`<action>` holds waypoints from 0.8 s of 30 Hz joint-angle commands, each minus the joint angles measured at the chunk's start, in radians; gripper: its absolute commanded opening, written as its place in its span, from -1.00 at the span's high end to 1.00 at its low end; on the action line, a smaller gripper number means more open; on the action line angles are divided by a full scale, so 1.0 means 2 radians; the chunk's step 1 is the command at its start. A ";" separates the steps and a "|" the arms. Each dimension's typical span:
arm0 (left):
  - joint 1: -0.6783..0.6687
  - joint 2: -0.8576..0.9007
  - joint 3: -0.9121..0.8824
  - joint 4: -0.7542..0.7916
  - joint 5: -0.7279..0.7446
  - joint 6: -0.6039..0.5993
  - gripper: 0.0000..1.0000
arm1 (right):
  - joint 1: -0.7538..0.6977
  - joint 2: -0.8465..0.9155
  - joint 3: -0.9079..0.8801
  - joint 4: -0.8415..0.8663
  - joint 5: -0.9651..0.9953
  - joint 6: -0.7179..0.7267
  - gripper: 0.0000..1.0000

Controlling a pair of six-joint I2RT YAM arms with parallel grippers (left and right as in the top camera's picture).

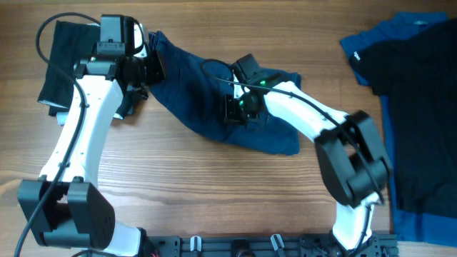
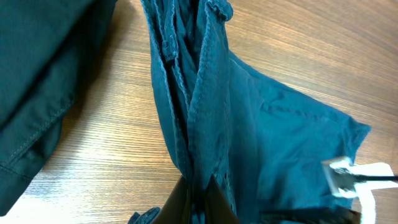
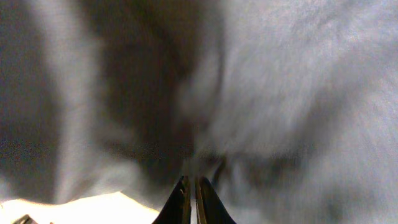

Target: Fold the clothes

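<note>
The clothes lie in three places. A dark navy garment (image 1: 187, 86) is stretched across the table's middle. My left gripper (image 1: 151, 69) is shut on its bunched left end. In the left wrist view the cloth (image 2: 249, 124) fans out from the closed gripper (image 2: 199, 200). My right gripper (image 1: 232, 111) is down on the garment's middle. In the right wrist view its jaws (image 3: 193, 198) are together, and blurred cloth (image 3: 280, 93) with folds running into the tips fills the frame. A black garment (image 1: 61, 57) lies at the far left.
A bright blue garment (image 1: 368, 44) with a black one (image 1: 421, 114) over it covers the table's right side. The black cloth (image 2: 37, 74) lies close beside my left gripper. A white part of the right arm (image 2: 351, 175) shows at the navy cloth's far edge.
</note>
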 commanded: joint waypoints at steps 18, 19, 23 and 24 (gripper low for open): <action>-0.021 -0.055 0.018 -0.016 0.006 0.007 0.92 | 0.017 -0.039 -0.152 0.193 -0.022 0.086 0.91; -0.021 -0.055 0.018 -0.020 0.006 0.007 0.92 | 0.011 -0.053 -0.148 0.188 -0.024 0.068 0.91; -0.021 -0.055 0.018 -0.027 0.006 0.008 0.92 | -0.014 -0.101 -0.142 0.187 -0.019 0.030 0.91; -0.021 -0.055 0.018 -0.027 0.006 0.008 0.92 | -0.020 -0.105 -0.142 0.195 -0.014 0.030 0.91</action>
